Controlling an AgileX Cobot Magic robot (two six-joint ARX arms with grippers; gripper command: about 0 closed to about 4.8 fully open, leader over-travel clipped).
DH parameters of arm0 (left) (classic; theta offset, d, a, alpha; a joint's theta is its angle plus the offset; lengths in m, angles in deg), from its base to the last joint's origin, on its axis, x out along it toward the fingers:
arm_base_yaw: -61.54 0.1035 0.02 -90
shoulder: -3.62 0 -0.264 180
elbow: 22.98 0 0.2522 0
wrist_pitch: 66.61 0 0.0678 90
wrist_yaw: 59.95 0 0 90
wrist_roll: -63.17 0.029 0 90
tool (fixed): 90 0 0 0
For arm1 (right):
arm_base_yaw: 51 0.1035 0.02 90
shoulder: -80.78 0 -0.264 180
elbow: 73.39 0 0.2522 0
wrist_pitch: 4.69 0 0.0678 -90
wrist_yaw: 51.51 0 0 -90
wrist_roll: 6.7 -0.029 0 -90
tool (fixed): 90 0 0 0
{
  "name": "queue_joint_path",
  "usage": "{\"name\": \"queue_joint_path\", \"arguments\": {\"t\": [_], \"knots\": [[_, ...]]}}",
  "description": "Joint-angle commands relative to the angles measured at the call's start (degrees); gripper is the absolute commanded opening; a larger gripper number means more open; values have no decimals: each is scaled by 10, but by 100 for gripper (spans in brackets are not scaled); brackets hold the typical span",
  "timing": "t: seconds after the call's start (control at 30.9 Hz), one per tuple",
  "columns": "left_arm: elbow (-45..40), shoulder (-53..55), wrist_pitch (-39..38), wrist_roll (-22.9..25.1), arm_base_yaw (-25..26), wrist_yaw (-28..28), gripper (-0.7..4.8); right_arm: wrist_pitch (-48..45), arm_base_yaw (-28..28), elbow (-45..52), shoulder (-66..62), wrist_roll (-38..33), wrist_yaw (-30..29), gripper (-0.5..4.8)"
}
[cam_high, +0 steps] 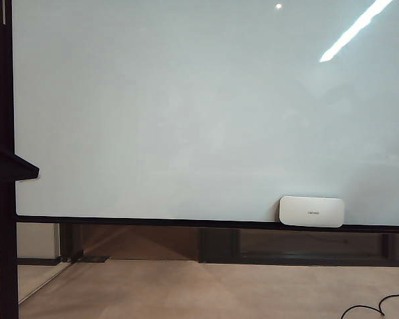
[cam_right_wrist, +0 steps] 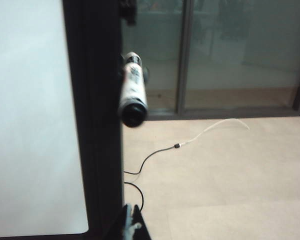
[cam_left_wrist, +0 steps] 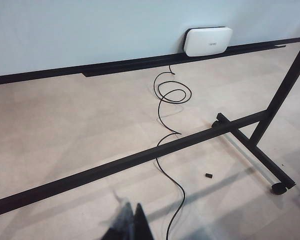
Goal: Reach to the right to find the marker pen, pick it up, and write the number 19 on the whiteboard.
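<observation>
From the exterior camera I saw a dark part of one arm at the left edge, and the whiteboard [cam_high: 186, 106], filling nearly the whole view, glossy and bare, with ceiling lights reflected near its top right corner. I could find no strokes of the 19 on it. A white eraser [cam_high: 312, 211] sat on the ledge along the board's bottom edge, toward the right.

My right wrist camera faced the board's black side frame [cam_right_wrist: 95, 115]. The marker [cam_right_wrist: 133, 95] stuck out from that frame, its dark cap end pointed at the camera. The right gripper [cam_right_wrist: 132, 225] showed only as dark fingertips pressed together, well short of the marker and holding nothing.

My left wrist camera looked down at the tan floor, where the stand's black bars [cam_left_wrist: 140, 157] crossed and a thin black cable [cam_left_wrist: 171, 95] curled toward the board. The left gripper [cam_left_wrist: 130, 225] appeared as a blurred dark tip — whether parted or closed, I could not tell.
</observation>
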Motion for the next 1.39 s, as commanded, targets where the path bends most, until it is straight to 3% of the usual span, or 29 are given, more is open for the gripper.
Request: {"name": "queue_joint_path", "arguments": {"t": [0.03, 0.39, 0.52, 0.84, 1.0, 1.39], "knots": [[3, -1, 7, -4, 0, 0, -5, -2, 0, -27, -13, 1, -31, 3], [3, -1, 2, -6, 0, 0, -5, 18, 0, -101, -47, 0, -53, 5], [3, -1, -4, -6, 0, 0, -5, 18, 0, -103, -48, 1, -56, 110], [3, -1, -5, -6, 0, -6, -5, 8, 0, -103, -48, 1, -59, 154], [3, -1, -5, -6, 0, -6, -5, 5, 1, -103, -48, 1, -36, 232], [3, -1, -5, -10, 0, -9, -5, 12, 2, -134, -49, 1, -30, 232]]}}
